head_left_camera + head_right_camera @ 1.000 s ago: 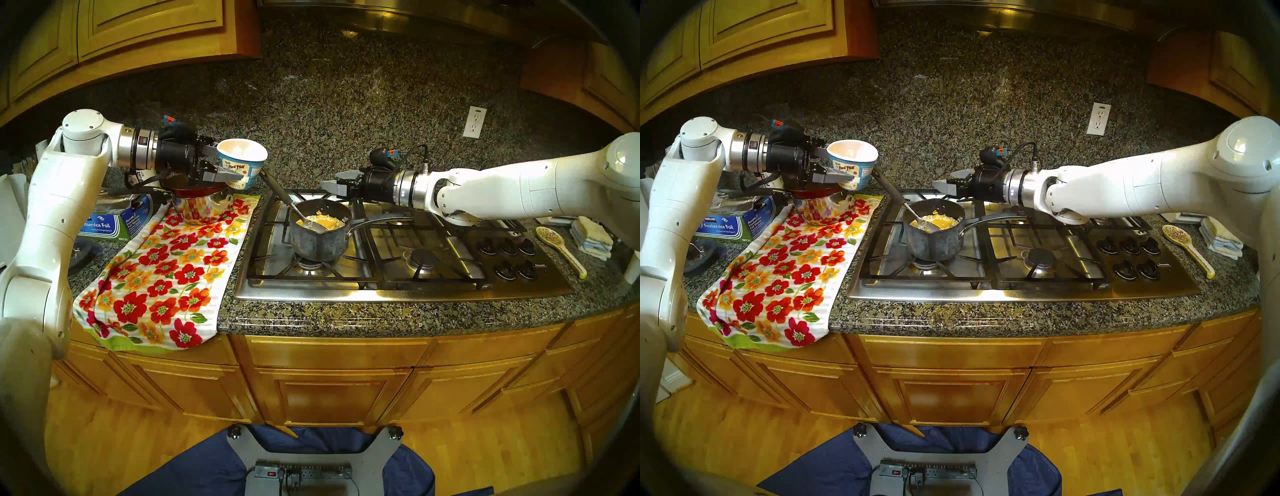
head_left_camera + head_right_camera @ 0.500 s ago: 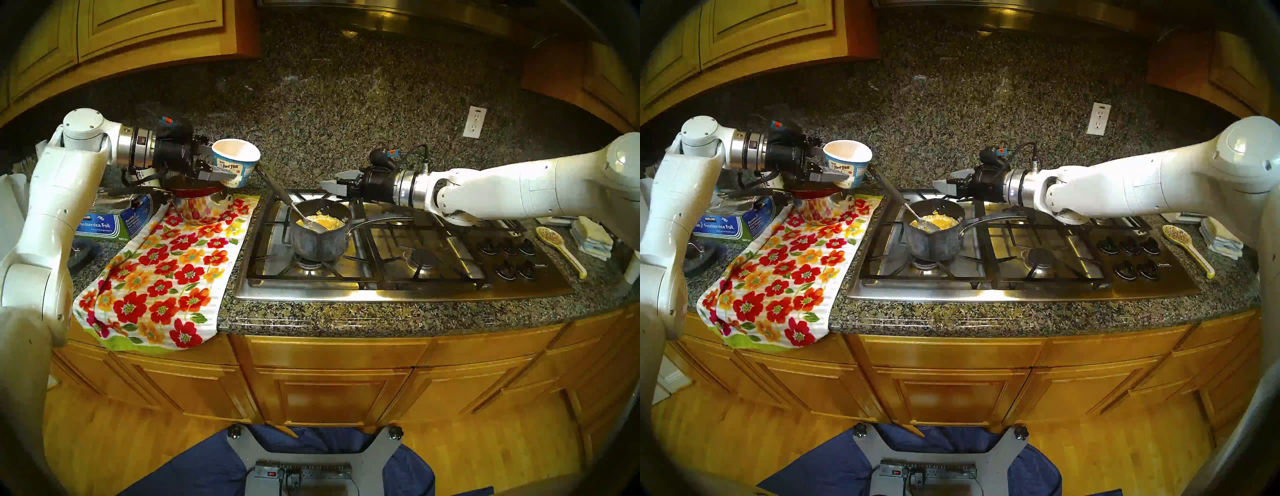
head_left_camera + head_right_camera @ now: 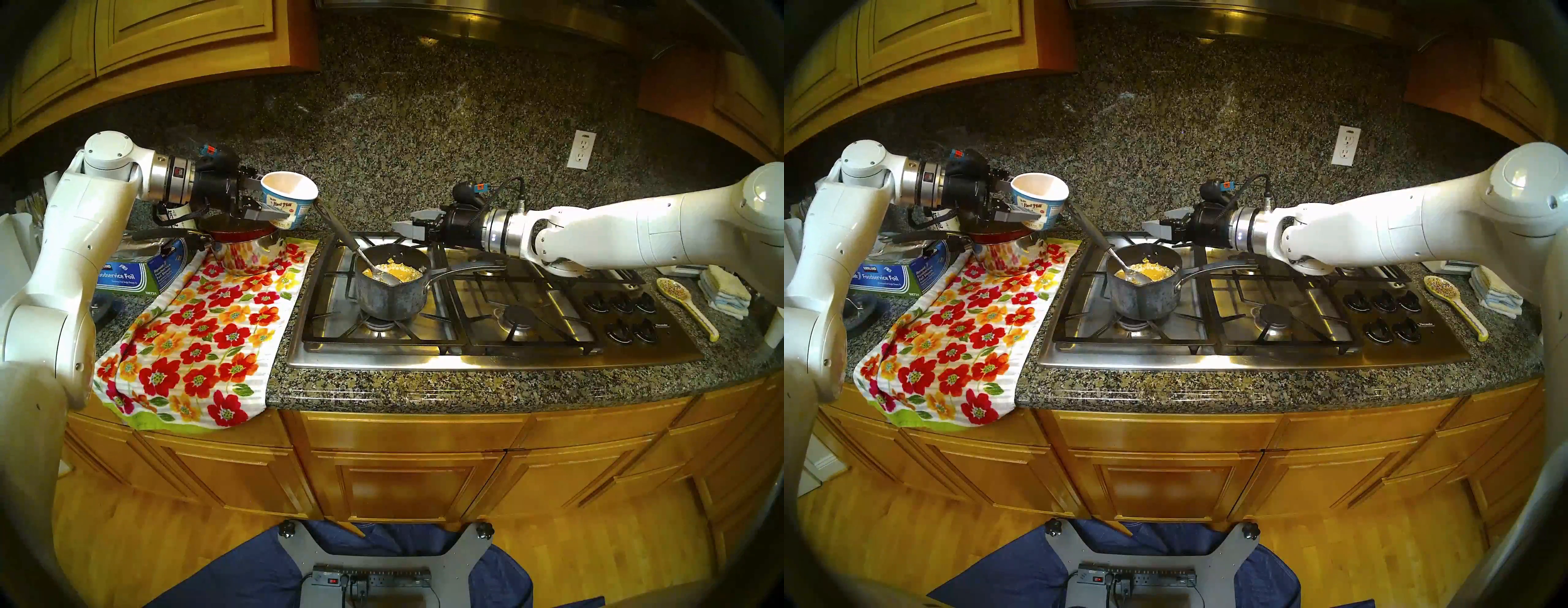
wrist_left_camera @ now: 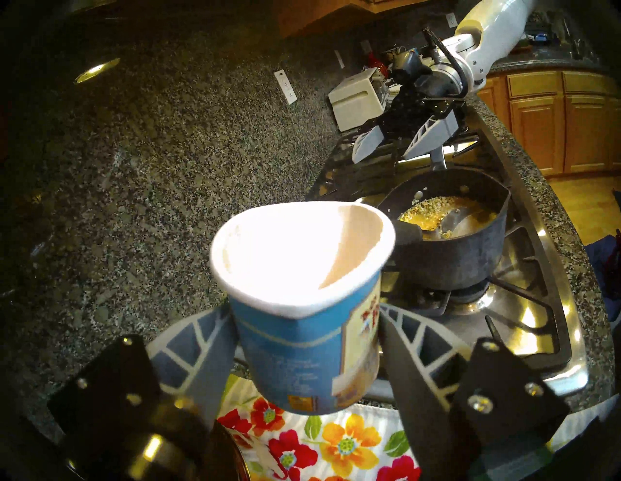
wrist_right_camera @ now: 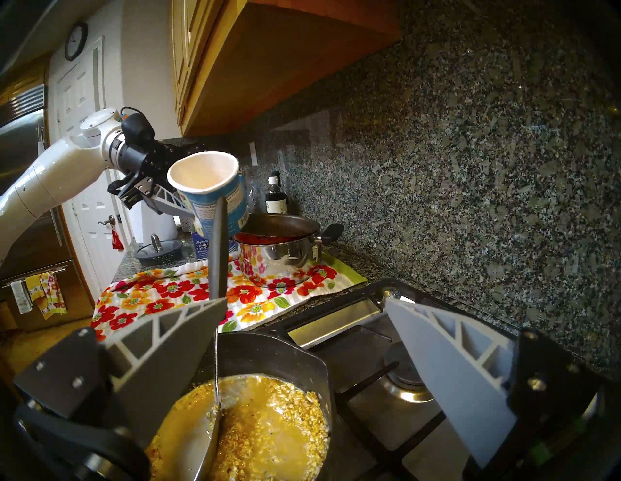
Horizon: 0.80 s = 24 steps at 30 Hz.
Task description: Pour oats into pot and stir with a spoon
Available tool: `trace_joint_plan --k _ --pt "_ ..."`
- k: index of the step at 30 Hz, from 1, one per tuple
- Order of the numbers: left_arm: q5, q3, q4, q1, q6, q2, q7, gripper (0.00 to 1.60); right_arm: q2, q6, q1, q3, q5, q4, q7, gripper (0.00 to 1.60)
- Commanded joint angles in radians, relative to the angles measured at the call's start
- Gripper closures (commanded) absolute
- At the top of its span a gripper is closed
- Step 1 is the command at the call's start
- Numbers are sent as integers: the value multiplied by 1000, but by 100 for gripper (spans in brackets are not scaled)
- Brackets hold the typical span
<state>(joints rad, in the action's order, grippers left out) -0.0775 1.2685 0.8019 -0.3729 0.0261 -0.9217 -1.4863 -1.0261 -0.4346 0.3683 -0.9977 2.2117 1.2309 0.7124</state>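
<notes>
Left hand point(image 4: 311, 339) pinches the empty cup point(image 4: 302, 302) beside the spoon point(image 3: 335, 223) handle, right hand point(image 5: 302, 336) spread w/ nothing: a bump could tip spoon out of the pot point(image 3: 390, 293).

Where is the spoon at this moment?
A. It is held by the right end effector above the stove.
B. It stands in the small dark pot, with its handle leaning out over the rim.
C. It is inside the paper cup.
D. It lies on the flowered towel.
B: the spoon has its bowl down in the oats in the pot, and no end effector touches it.
</notes>
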Motion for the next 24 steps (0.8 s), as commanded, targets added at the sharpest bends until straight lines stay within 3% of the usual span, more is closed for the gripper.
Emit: trace_joint_plan --k 1,24 --pt "1 5 -28 103 29 -13 3 82 0 -5 36 21 3 -8 2 0" --pt "92 -37 -209 200 151 -95 37 83 -1 -6 36 21 4 -8 2 0"
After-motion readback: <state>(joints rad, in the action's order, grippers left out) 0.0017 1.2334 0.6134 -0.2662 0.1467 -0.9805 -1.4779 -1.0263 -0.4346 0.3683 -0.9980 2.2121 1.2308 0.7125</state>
